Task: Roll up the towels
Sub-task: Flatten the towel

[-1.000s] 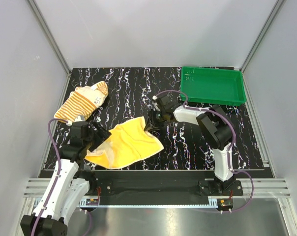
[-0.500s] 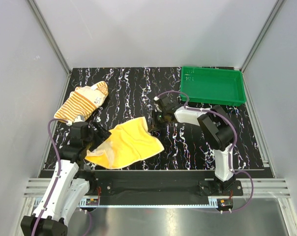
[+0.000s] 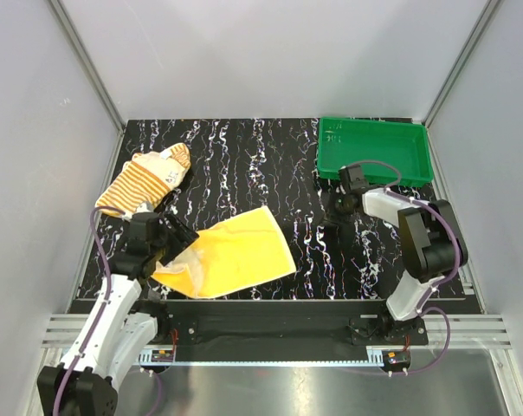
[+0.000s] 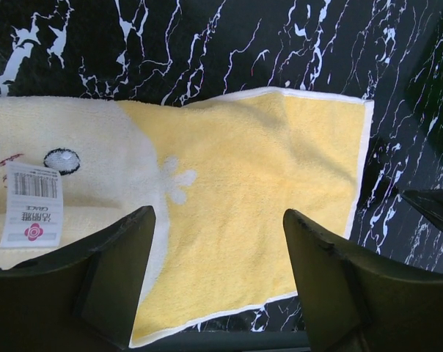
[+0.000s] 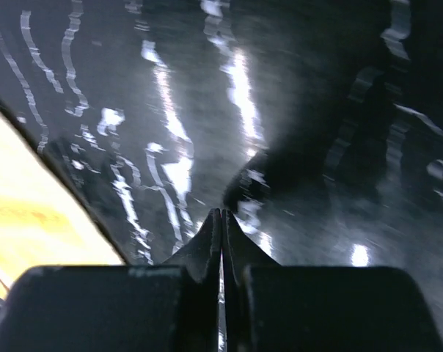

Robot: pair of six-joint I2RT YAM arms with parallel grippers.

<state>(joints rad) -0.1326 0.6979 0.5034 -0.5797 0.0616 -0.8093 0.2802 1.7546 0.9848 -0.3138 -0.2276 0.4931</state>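
The plain yellow towel [image 3: 235,253] lies spread flat on the black marble table, near the front. In the left wrist view the yellow towel [image 4: 258,183] has a cream patch and a paper label at its left. My left gripper [image 3: 175,236] hangs open over the towel's left end, its gripper [image 4: 218,290] holding nothing. The striped towel [image 3: 145,180] lies crumpled at the back left. My right gripper [image 3: 331,209] is shut and empty, right of the yellow towel and apart from it. In its own view the gripper [image 5: 221,220] is over bare table, with the yellow towel [image 5: 23,216] at the left edge.
A green plastic tray [image 3: 374,178] stands at the back right, just behind my right wrist. Grey walls enclose the table [image 3: 244,156] on three sides. The arm bases sit on a rail along the front edge.
My right gripper closed and drew away to the right, from the yellow towel's far corner toward the tray. The towel now lies flatter and wider. The left arm barely moved.
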